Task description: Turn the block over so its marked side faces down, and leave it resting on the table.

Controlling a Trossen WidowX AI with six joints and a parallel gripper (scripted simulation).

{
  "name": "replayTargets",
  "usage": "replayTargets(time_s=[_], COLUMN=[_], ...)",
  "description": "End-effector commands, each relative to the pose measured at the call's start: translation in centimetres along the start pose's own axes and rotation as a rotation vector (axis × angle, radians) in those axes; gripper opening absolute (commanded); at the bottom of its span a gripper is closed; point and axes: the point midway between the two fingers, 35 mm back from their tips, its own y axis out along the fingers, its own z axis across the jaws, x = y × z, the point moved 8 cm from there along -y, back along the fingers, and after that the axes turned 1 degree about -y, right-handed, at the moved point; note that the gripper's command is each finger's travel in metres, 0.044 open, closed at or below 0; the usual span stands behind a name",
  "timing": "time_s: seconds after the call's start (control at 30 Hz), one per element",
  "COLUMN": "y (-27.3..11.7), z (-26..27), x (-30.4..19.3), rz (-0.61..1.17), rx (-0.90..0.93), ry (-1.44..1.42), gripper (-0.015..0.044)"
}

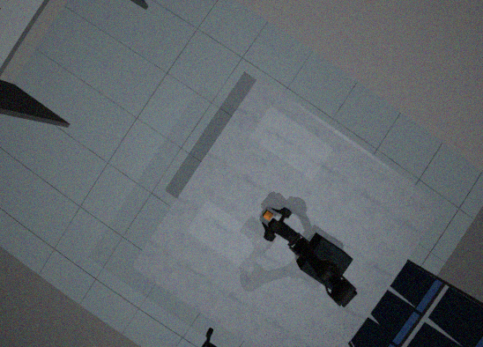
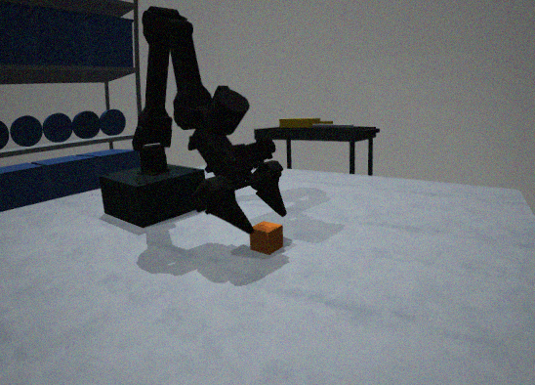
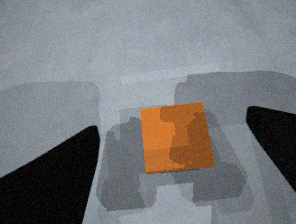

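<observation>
The orange block (image 1: 267, 215) (image 2: 267, 238) (image 3: 177, 140) rests flat on the pale table (image 1: 370, 195) (image 2: 390, 305). Its top and the two sides that show in the exterior view are plain orange. No dark mark shows on any visible face; the underside and the sides toward the arm are hidden. My gripper (image 1: 270, 217) (image 2: 268, 223) (image 3: 173, 123) is open and empty, tilted down over the block. In the wrist view the block lies between the two wide-set fingertips, with a gap on each side. In the exterior view the fingertips are around the height of its top or higher.
The arm's dark base box (image 1: 331, 254) (image 2: 151, 197) stands on the table behind the gripper. A rack with blue bins (image 2: 68, 36) stands beyond it, and a dark side table (image 2: 317, 133) stands in the background. Arm shadows fall around the block.
</observation>
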Motion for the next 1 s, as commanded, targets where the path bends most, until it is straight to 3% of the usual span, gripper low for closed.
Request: replayTargets(time_s=[0.0, 0.43, 0.97], y=[-4.8, -4.6, -2.1], z=[0.2, 0.2, 0.1], x=[3.1, 3.4, 11.2], rz=[0.171, 0.192, 0.709], rx=[-0.01, -0.01, -0.005], ry=[-0.02, -0.018, -0.013], gripper=[0.044, 0.044, 0.044])
